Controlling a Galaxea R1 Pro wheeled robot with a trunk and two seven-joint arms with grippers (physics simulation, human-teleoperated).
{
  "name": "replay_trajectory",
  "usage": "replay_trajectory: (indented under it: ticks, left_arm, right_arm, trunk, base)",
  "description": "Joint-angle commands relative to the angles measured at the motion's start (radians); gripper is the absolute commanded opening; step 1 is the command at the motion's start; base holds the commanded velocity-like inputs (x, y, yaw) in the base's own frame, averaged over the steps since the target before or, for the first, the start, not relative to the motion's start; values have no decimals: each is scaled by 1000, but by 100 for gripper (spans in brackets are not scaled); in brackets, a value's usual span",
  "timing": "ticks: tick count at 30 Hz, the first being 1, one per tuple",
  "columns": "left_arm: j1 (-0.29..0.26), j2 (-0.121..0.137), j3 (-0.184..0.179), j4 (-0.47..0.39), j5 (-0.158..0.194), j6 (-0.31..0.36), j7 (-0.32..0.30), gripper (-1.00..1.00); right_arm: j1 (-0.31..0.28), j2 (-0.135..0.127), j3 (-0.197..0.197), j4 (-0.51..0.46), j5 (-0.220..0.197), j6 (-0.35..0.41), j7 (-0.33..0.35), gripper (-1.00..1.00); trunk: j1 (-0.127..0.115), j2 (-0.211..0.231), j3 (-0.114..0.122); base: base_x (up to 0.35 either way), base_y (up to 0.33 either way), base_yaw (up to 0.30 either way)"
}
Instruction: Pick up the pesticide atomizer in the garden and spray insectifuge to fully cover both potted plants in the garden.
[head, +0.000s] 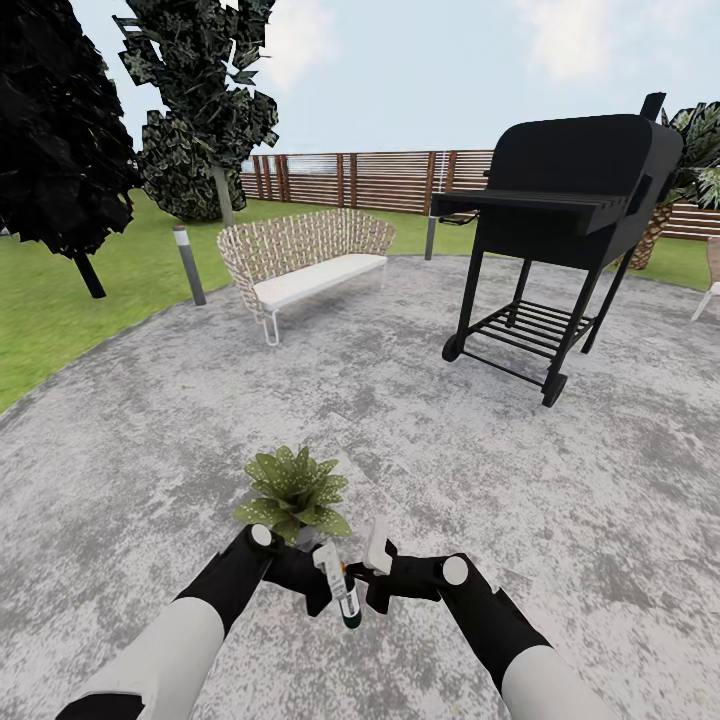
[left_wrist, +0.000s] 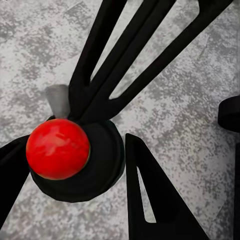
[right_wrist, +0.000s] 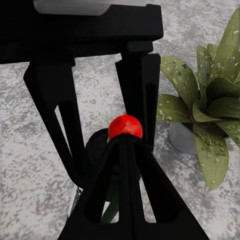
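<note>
Low in the head view my two arms meet over the patio (head: 140, 450) of the garden. The pesticide atomizer (head: 347, 603), dark green with a white head, hangs tilted between the two grippers. My left gripper (head: 316, 588) is shut on it; in the left wrist view the atomizer (left_wrist: 102, 167) shows end-on as a dark round shape between that gripper's (left_wrist: 75, 145) fingers. My right gripper (head: 374, 580) is shut, its joined tips (right_wrist: 125, 137) against the bottle. One potted plant (head: 295, 492) with speckled leaves stands just beyond the grippers, and its leaves (right_wrist: 200, 110) show in the right wrist view.
A black barbecue grill (head: 560, 220) on wheels stands ahead right. A wicker bench (head: 300, 260) sits ahead left with a short bollard (head: 188, 265) beside it. Lawn (head: 40, 330) and dark trees lie to the left, a slatted fence (head: 360, 180) behind.
</note>
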Motion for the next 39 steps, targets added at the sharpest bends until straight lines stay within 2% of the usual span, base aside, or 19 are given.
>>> replay_trajectory:
  ticks: [1, 9, 15, 17, 20, 24, 29, 32, 33, 35, 37, 38, 39]
  left_arm:
    - [0, -1, 2, -1, -6, 0, -4, -100]
    - [0, 5, 0, 1, -11, 0, -2, -100]
    - [1, 25, -2, 3, -32, 4, 8, -100]
    - [2, 41, -3, 3, -48, 5, 9, -100]
    - [8, 80, -4, 2, -74, 3, 10, -100]
    - [13, 112, -3, 2, -79, 2, 10, -100]
    - [22, 181, -2, 3, -80, 1, 13, -100]
    - [43, 218, -2, 4, -78, 0, 24, -100]
    - [56, 233, 2, 24, -74, -1, 39, -100]
    - [67, 238, 7, 35, -70, -1, 88, -100]
    - [85, 238, 9, 38, -65, 0, 154, -100]
    - [98, 236, 10, 40, -62, 0, 184, -100]
    - [116, 232, 11, 47, -40, 0, 221, -100]
  right_arm:
    - [0, 0, -1, -1, 10, -6, 1, -100]
    - [0, 0, -1, -1, 10, -6, 1, -100]
    - [0, 0, -1, 0, 10, -6, 1, -100]
    - [0, 0, -1, 0, 10, -6, 1, -100]
    - [0, -1, -1, 2, 12, -6, 1, -100]
    - [0, -7, -3, 54, 13, -8, -1, -100]
    - [0, -14, -5, 110, 13, -9, -6, -100]
    - [0, -33, -6, 121, 13, -10, -8, -100]
    - [0, -59, -7, 129, 12, -10, -9, 100]
    - [1, -74, -9, 155, 10, -11, -11, 100]
    - [1, -79, -11, 169, 9, -11, -18, 100]
    - [1, -81, -11, 172, 8, -11, -39, 100]
    - [2, -93, -15, 186, 7, -11, -89, 100]
  trunk:
    - [0, 0, -1]
    - [0, 0, -1]
    - [0, 0, -1]
    - [0, 0, -1]
    - [0, 0, -1]
    - [0, 0, -1]
    - [0, 0, -1]
    - [0, 0, -1]
    - [0, 0, -1]
    - [0, 0, -1]
    - [0, 0, -1]
    - [0, 0, -1]
    - [0, 0, -1]
  base:
    - [0, 0, 0]
    - [0, 0, 0]
    - [0, 0, 0]
    - [0, 0, 0]
    - [0, 0, 0]
    - [0, 0, 0]
    - [0, 0, 0]
    - [0, 0, 0]
    - [0, 0, 0]
    - [0, 0, 0]
    - [0, 0, 0]
    - [0, 0, 0]
    - [0, 0, 0]
